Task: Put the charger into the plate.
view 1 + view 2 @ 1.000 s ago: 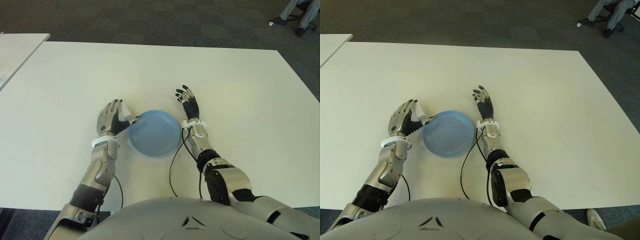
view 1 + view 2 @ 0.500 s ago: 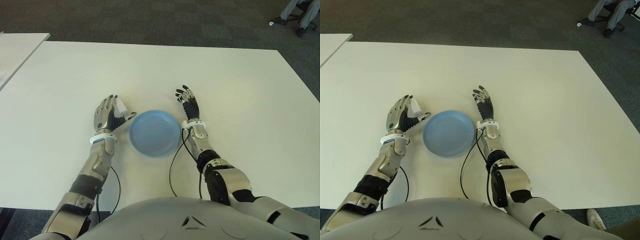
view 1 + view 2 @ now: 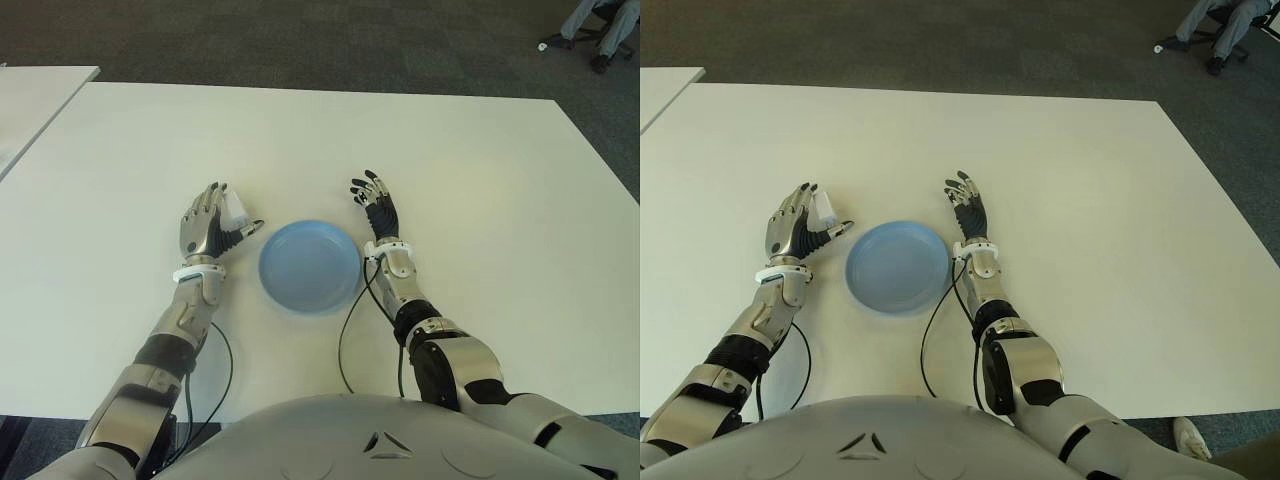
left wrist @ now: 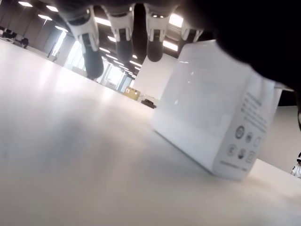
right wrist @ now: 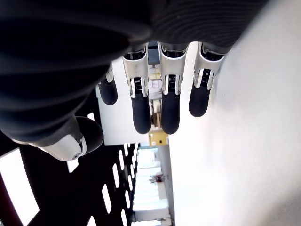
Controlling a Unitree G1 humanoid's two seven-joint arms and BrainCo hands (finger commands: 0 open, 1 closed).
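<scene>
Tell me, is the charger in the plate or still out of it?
Out. The white charger sits on the table beside the left hand, left of the blue plate, which holds nothing.

I see a white charger with small grey printed symbols left of the plain light-blue plate, on a white table.

Even, bright overhead light fills both eye views, and the white surface shows no hard glare and only faint, soft shadows. In the left wrist view ceiling lamps glow above the left hand, whose underside is dark. The right hand is likewise backlit, nearly silhouetted.
</scene>
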